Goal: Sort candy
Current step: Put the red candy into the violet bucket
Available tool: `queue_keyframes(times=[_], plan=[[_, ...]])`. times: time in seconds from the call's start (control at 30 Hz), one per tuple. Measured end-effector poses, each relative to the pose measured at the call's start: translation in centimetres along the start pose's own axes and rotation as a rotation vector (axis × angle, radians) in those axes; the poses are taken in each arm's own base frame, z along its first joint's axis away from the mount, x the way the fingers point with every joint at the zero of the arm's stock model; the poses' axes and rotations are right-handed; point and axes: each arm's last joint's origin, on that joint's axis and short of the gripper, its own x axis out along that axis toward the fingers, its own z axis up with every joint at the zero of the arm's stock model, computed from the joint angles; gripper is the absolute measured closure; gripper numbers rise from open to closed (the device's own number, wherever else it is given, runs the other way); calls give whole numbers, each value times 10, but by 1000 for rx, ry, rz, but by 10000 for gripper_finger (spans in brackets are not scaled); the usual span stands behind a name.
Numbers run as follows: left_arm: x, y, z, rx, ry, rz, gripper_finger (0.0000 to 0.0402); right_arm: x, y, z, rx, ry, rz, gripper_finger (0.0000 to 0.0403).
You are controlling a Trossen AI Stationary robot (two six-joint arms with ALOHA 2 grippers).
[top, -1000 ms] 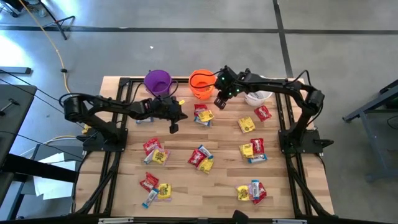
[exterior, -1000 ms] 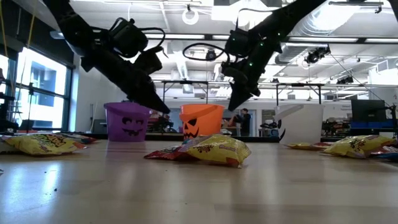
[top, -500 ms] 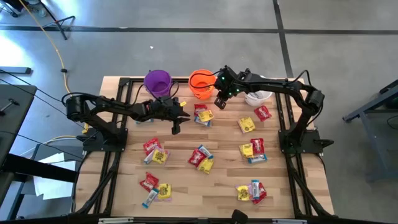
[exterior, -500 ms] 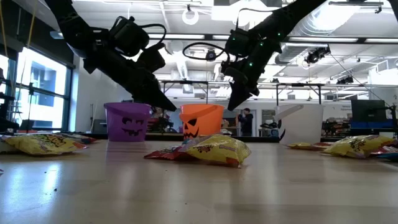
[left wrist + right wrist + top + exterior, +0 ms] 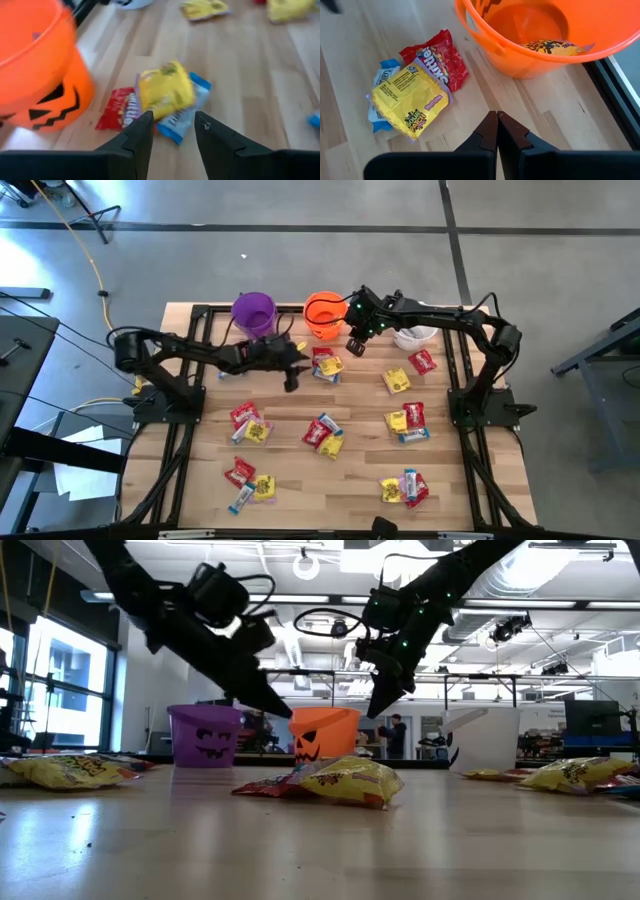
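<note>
Your candy (image 5: 327, 365) is spread in small piles over the table (image 5: 300, 490). The pile nearest to the work lies just in front of the orange bucket (image 5: 322, 315): a yellow packet (image 5: 165, 91) on top, a red packet (image 5: 120, 107) beside it toward the bucket, and a blue bar (image 5: 184, 112) under the yellow one. The three touch each other. You can see the same pile in the right wrist view, with the yellow packet (image 5: 410, 98) lying over the red one (image 5: 437, 57) and the blue bar (image 5: 382, 75).

One yellow packet (image 5: 552, 47) already lies inside the orange bucket (image 5: 520, 55). More piles lie in the middle of the table (image 5: 324, 433), on the left side (image 5: 247, 423), on the right side (image 5: 408, 420) and along the near edge (image 5: 404, 487).

Your left gripper (image 5: 291, 373) is just beside the pile, on its left, above the table. Its fingers (image 5: 140, 137) stand apart and grasp nothing; in the left wrist view the pile shows between and beyond them.

Your right gripper (image 5: 355, 343) hangs in front of the orange bucket, on its right. Its fingers (image 5: 487, 132) are pressed together, with nothing between them.

The purple bucket (image 5: 254, 312) stands to the left of the orange one, and the white bucket (image 5: 415, 336) to the right, partly under the right arm.
</note>
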Motion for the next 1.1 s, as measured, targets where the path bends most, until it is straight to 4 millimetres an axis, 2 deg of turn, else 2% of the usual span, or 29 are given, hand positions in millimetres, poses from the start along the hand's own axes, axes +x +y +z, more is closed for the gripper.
queue_keyframes(times=[0.27, 0.47, 0.93, 1.1], plan=[[37, 21, 1, -270, 107, 53, 268, 0, 0, 0, -20, 1, 0, 402], [53, 36, -7, -429, 214, 84, 268, 0, 0, 0, -28, 2, 0, 402], [72, 41, -16, -495, 204, 55, 269, 0, 0, 1, -47, -13, -3, 402], [80, 41, -24, -495, 201, 55, 293, 0, 0, 1, -48, -15, -3, 402]])
